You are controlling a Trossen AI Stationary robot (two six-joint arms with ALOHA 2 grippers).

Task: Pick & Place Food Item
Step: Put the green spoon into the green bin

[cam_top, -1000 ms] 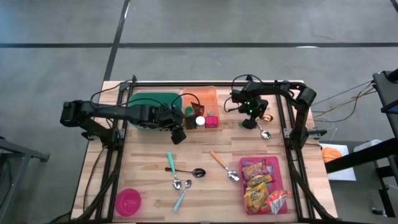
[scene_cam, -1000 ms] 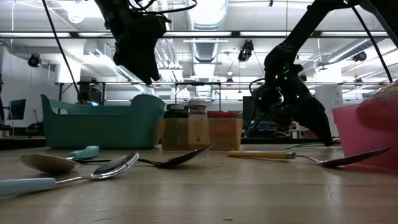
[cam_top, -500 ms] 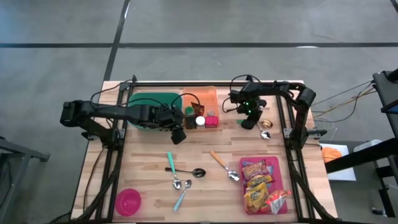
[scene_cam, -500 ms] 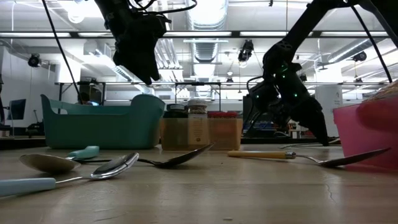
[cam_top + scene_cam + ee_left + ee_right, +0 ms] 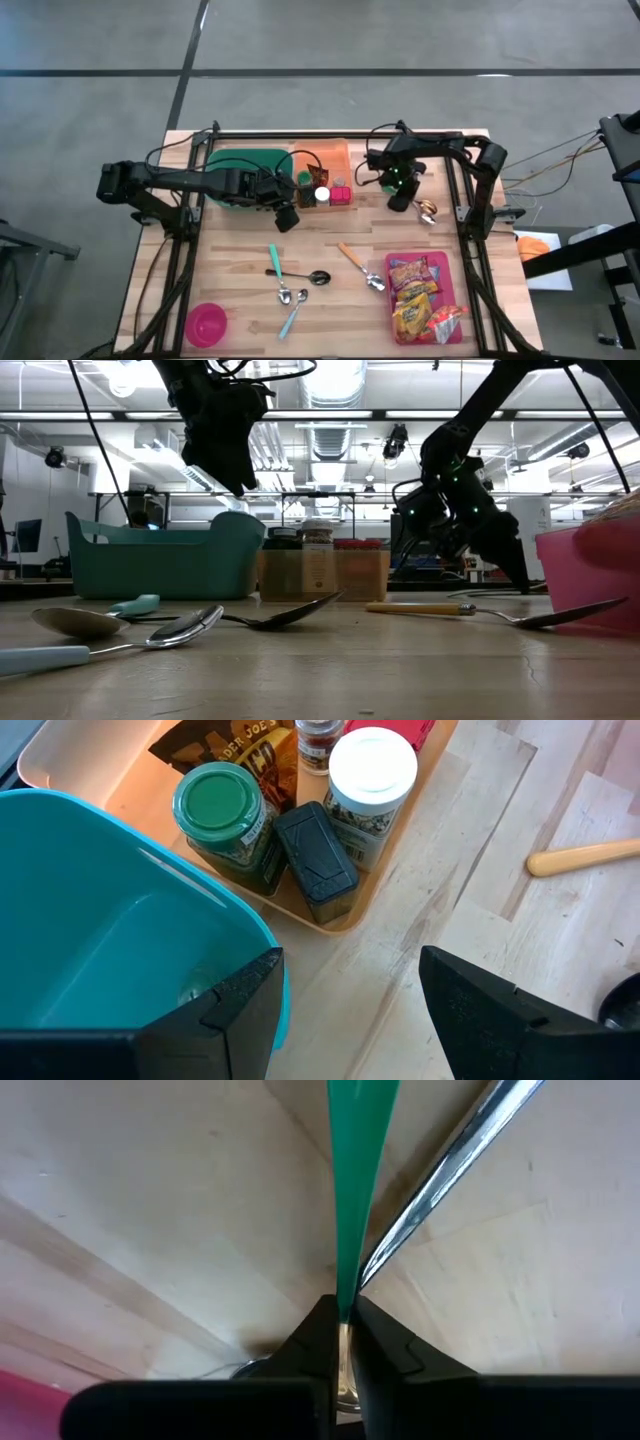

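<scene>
- A metal spoon with a flat green handle (image 5: pixel 362 1170) is lying on the pale wooden table (image 5: pixel 240 290) at the far right; in the right wrist view another spoon's bright steel shaft is running off diagonally beside the handle.
- The right gripper (image 5: pixel 399 200) is pinching the tip of that green handle, its two dark fingers (image 5: pixel 322 1342) pressed nearly together around the thin edge.
- A second ago these fingers were spread wide over the spoon; they have since closed on it, and the gripper has shifted slightly toward the orange plastic tray of jars (image 5: pixel 322 172).
- The spoon's bowl (image 5: pixel 428 209) is now lying just right of the gripper, turned from where it lay earlier.
- The right arm is reaching in from the far right corner, its wrist bent steeply down so the fingers are pointing at the tabletop.
- The left gripper (image 5: pixel 287 217) is hovering above the table beside the teal plastic bin (image 5: pixel 238 172), jaws partly open and holding nothing, unmoved since the earlier frames.
- A pink tray of snack packets (image 5: pixel 424 297) is sitting near the front right, well apart from both grippers.
</scene>
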